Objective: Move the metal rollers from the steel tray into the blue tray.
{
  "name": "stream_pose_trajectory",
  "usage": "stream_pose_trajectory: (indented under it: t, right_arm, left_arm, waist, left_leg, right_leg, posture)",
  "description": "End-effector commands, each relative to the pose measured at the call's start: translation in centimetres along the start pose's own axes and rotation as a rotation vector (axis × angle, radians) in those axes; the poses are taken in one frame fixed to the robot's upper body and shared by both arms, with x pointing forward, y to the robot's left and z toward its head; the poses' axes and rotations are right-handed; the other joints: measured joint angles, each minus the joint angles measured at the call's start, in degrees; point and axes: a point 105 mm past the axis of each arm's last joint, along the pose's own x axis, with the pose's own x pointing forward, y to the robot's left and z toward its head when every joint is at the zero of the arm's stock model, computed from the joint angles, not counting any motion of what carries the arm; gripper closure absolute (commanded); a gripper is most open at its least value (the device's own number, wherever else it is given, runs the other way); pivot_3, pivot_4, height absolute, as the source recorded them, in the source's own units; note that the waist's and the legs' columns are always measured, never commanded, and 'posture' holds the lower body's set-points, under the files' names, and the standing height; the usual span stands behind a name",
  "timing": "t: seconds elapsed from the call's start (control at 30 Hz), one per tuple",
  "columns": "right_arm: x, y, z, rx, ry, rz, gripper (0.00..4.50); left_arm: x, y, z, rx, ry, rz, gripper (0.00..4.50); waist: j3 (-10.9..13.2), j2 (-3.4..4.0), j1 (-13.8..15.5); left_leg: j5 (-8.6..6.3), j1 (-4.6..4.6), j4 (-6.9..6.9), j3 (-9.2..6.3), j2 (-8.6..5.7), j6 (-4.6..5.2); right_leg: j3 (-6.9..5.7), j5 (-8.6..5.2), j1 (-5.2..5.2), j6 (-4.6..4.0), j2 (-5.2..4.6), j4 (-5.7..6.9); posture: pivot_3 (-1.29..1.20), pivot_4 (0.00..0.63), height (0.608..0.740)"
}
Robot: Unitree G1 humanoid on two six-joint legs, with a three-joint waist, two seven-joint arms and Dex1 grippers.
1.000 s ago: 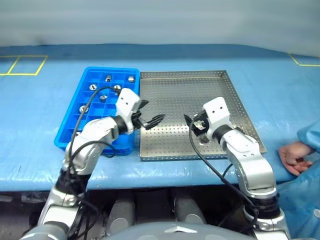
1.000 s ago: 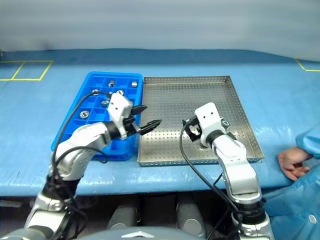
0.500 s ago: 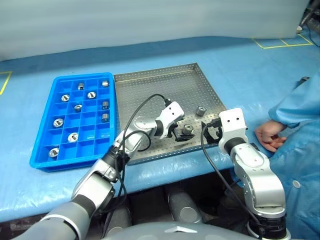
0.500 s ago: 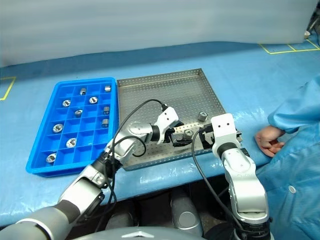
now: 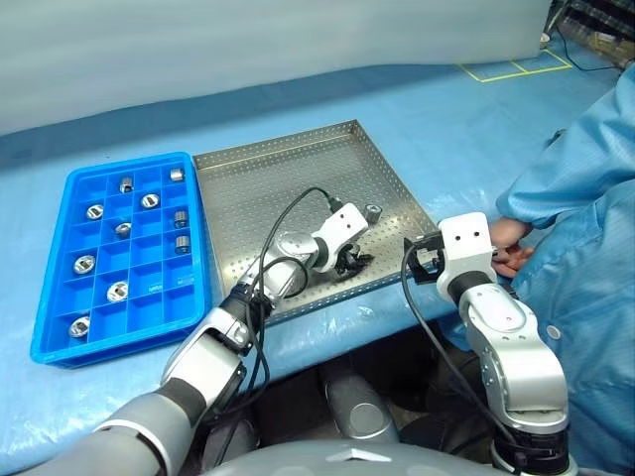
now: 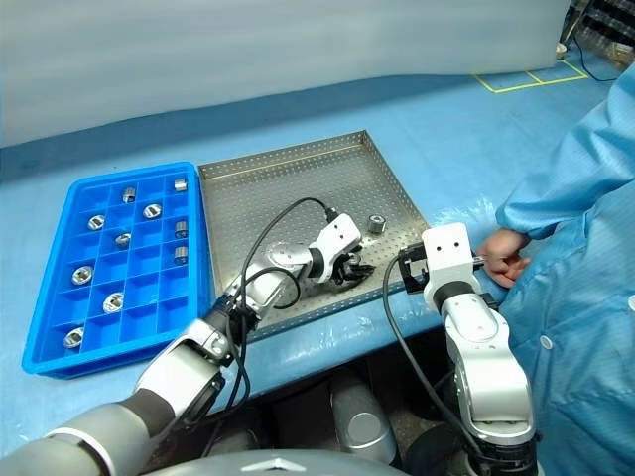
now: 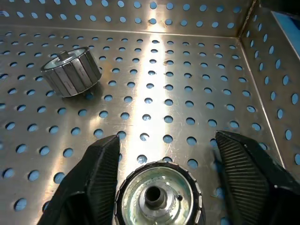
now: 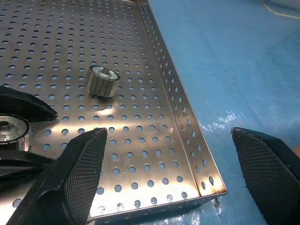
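Pick-up step: left gripper [image 7: 161, 187] is down in the steel tray [image 7: 197, 70], fingers spread either side of a metal roller [image 7: 159, 199] — not pinching yet. Another roller [image 7: 71, 71] lies beyond. Right gripper [image 8: 171, 180] hangs wide, empty. Next — squeeze, lift, cross to the blue tray [image 5: 149, 297].

The steel tray [image 7: 159, 61] was shiny perforated metal; the metal rollers [image 7: 71, 71] gleamed, ribbed. The blue tray [image 5: 60, 307] was glossy plastic. Black fingers [image 7: 96, 176] looked finely textured.
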Motion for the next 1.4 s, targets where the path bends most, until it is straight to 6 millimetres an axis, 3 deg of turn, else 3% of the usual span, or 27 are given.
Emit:
stream_pose_trajectory:
  t: [0.03, 0.2, 0.33, 0.57, 0.7, 0.83, 0.97, 1.13, 1.4]
  right_arm:
    - [0.3, 0.0, 1.1, -0.001, -0.05, -0.006, 0.0]
    - [0.9, 0.9, 1.4, -0.012, -0.058, 0.031, 0.0]
    - [1.2, 1.2, 1.7, -0.022, -0.068, 0.045, 0.0]
    - [1.7, 2.1, 1.6, -0.021, -0.069, 0.096, 0.0]
    - [2.1, 2.6, 1.5, -0.025, -0.075, 0.117, 0.0]
    - [2.4, 3.0, 1.8, -0.029, -0.086, 0.141, 0.0]
    - [2.8, 3.6, 1.9, -0.036, -0.089, 0.175, 0.0]
    - [3.2, 4.3, 2.1, -0.049, -0.093, 0.214, 0.0]
    - [3.7, 5.4, 2.0, -0.053, -0.094, 0.261, 0.0]
  left_arm:
    - [-0.6, 0.7, 0.7, 0.011, -0.029, 0.036, 1.81]
    - [-1.0, 0.8, 0.6, -0.013, -0.05, 0.044, 1.81]
    - [-1.3, 0.8, 0.9, -0.021, -0.075, 0.04, 2.64]
    - [-3.1, 2.1, 2.5, -0.059, -0.156, 0.097, 2.65]
    - [-6.8, 4.2, 3.9, -0.042, -0.222, 0.212, 2.65]
    - [-11.9, 6.7, 5.0, -0.014, -0.233, 0.408, 2.65]
    - [-16.6, 8.6, 3.7, -0.052, -0.172, 0.588, 2.65]
    - [-19.9, 7.3, 1.3, -0.03, -0.037, 0.594, 2.65]
    - [-24.9, 4.7, 0.0, -0.031, 0.058, 0.623, 2.65]
  waist:
    - [0.0, 0.0, 0.01]
    - [0.0, 0.0, 0.67]
    - [0.0, 0.0, 0.99]
    - [0.0, 0.0, 1.73]
    - [0.0, 0.01, 2.3]
    - [0.0, 0.01, 3.31]
    - [0.0, 0.02, 5.6]
    - [0.01, 0.01, 8.12]
    - [0.03, -0.04, 13.06]
  left_leg:
    - [0.0, 0.0, 0.0, 0.0, 0.0, 0.0]
    - [0.0, 0.02, -0.06, -0.01, -0.01, 0.0]
    - [0.0, 0.01, -0.06, -0.01, -0.02, 0.0]
    - [0.0, 0.0, -0.12, -0.01, -0.04, 0.0]
    - [0.0, 0.03, -0.13, -0.01, -0.03, 0.0]
    - [0.01, 0.05, -0.14, -0.01, 0.0, 0.01]
    - [0.01, 0.05, -0.13, -0.05, 0.0, 0.01]
    - [0.0, 0.02, -0.15, -0.06, 0.0, 0.0]
    - [0.0, 0.0, -0.11, -0.03, 0.02, 0.0]
  right_leg:
    - [0.0, 0.0, 0.0, 0.0, 0.0, 0.0]
    - [0.02, 0.0, 0.0, 0.02, 0.01, 0.0]
    - [0.04, -0.01, 0.0, 0.03, 0.0, 0.0]
    - [0.08, -0.04, -0.01, 0.07, 0.0, 0.0]
    - [0.1, -0.04, -0.03, 0.08, 0.03, 0.03]
    - [0.12, -0.04, -0.03, 0.08, 0.07, 0.06]
    - [0.1, -0.04, -0.02, 0.08, 0.09, 0.07]
    - [0.09, -0.05, -0.06, 0.05, 0.08, 0.06]
    - [0.06, -0.07, -0.1, 0.02, 0.07, 0.05]
  posture:
    - [-0.28, 0.15, 0.74]
    - [-0.25, 0.15, 0.74]
    - [-0.24, 0.15, 0.74]
    - [-0.21, 0.15, 0.74]
    - [-0.19, 0.15, 0.74]
    - [-0.14, 0.15, 0.74]
    - [-0.1, 0.15, 0.74]
    - [-0.04, 0.15, 0.74]
    - [0.01, 0.15, 0.74]
